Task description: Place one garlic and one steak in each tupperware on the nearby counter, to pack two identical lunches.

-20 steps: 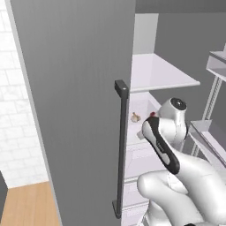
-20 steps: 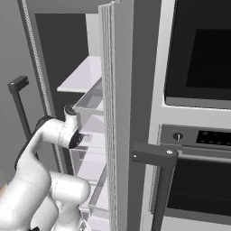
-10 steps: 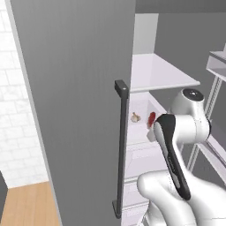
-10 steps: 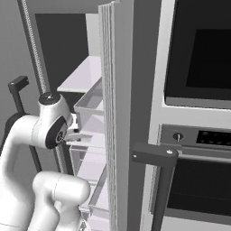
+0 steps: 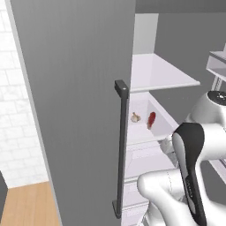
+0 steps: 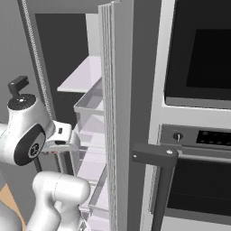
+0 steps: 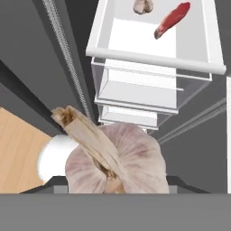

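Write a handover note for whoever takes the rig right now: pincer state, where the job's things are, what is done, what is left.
Pincer: shut on a garlic bulb, held in front of the open fridge.
Fridge shelf: second garlic and one steak lie side by side, apart.
Other steak, tupperware and counter: not in sight.
Done: one garlic picked up.
Left: carry it to a tupperware, then fetch the rest; nothing seen packed yet.

Garlic (image 5: 135,117) and steak (image 5: 151,119) on fridge shelf (image 5: 143,132)
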